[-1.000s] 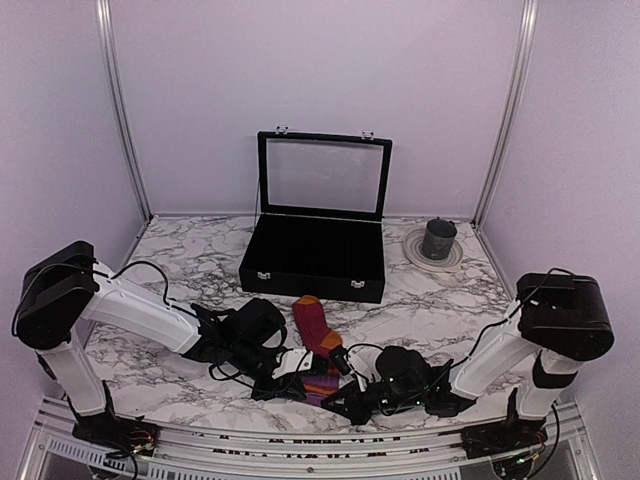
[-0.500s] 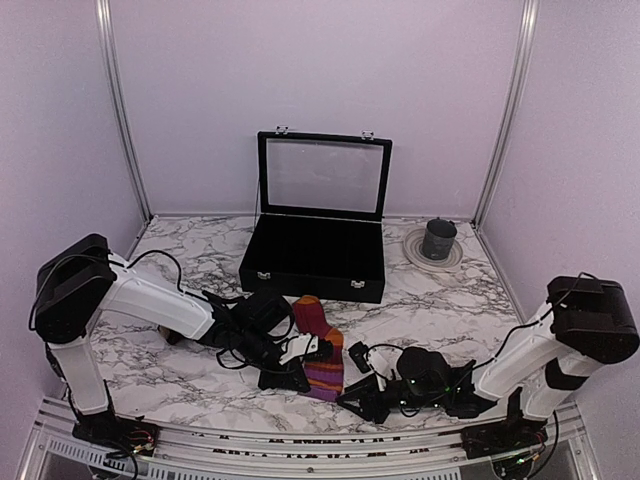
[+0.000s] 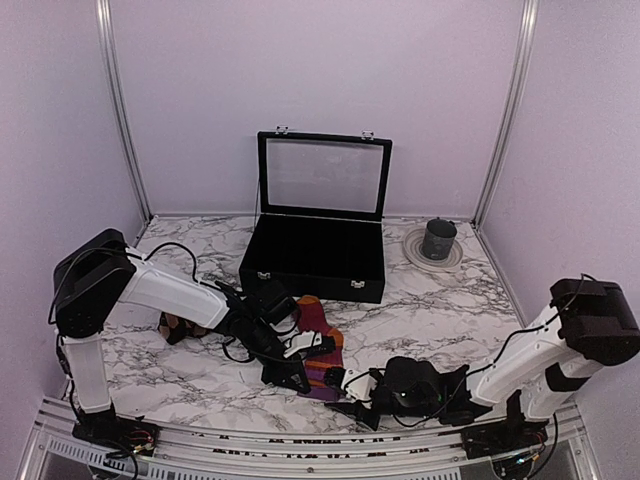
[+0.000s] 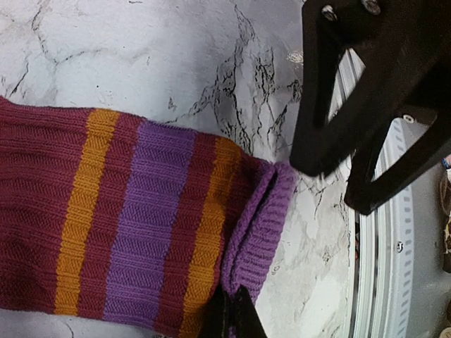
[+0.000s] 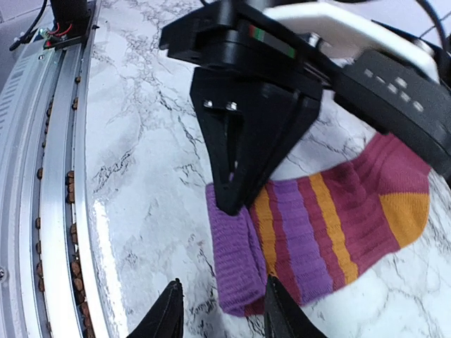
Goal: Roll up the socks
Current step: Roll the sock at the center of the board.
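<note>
purple cuff (image 5: 232,264) of striped sock (image 5: 338,218) pinched by left hand (image 5: 229,205); right hand (image 5: 224,313) parted; argyle sock (image 3: 172,326) half-hidden.

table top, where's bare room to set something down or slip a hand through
Bare table lies right of the black case, between the plate and the right arm, and in the back left corner beside the case. Crowded: the near middle, where the left gripper and right gripper meet at the striped sock.
</note>
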